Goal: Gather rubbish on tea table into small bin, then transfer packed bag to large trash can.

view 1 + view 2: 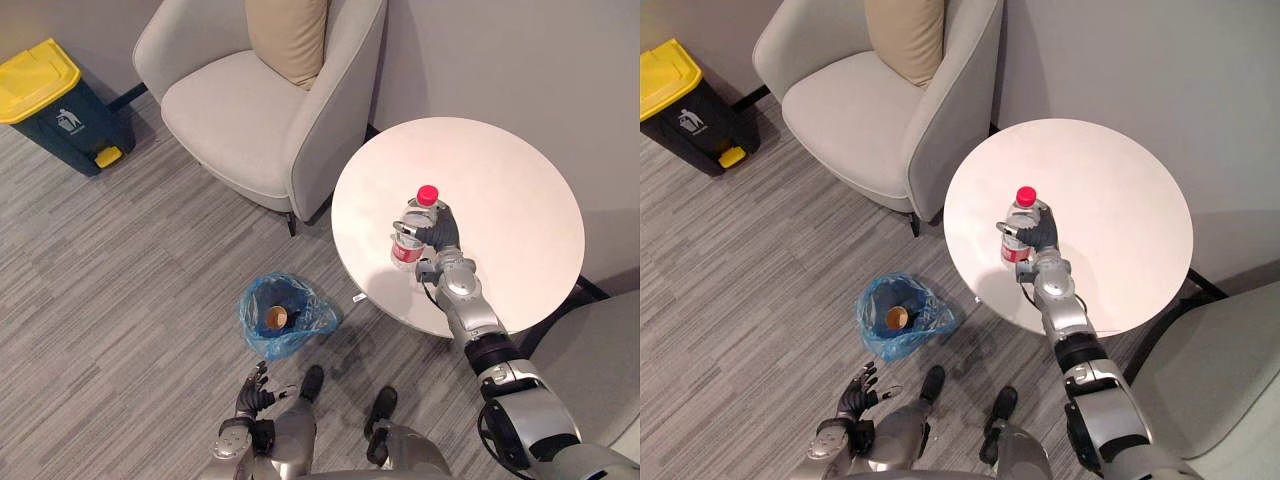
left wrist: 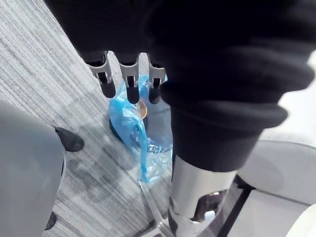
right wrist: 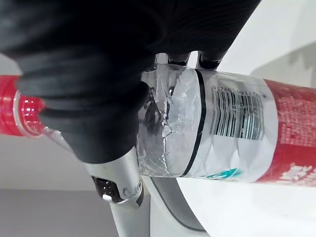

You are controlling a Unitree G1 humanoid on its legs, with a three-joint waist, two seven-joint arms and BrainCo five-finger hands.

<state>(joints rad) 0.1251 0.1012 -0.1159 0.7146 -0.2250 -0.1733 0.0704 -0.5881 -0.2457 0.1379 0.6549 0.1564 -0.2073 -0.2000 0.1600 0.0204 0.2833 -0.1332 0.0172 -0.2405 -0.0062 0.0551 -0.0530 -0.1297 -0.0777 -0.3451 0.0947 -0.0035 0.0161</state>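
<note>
A clear plastic bottle with a red cap and a red label is seen gripped by the right hand above the round white tea table, near the table's middle. The fingers and thumb are curled round the clear upper body, between the cap and the label. The bottle is held close to upright, with the cap tipped slightly away from the robot. Whether its base rests on the tabletop cannot be told. In the right wrist view the wall is seen creased and buckled where it is squeezed, so the bottle is judged to be empty or nearly so, very light, thin-walled and easily crushed. Its smooth plastic and glossy label are judged to be slippery, and a firm wrap round the body is thought safer than a pinch. The neck below the cap is reckoned the stiffest part, should a second hold be needed. The left hand is shown hanging low over the grey floor with its fingers straight and relaxed, holding nothing. Just beyond it on the floor, the small bin lined with a blue bag is seen beside the table, a brown paper cup already inside. The large yellow-lidded trash can stands well apart, past a grey armchair.
</note>
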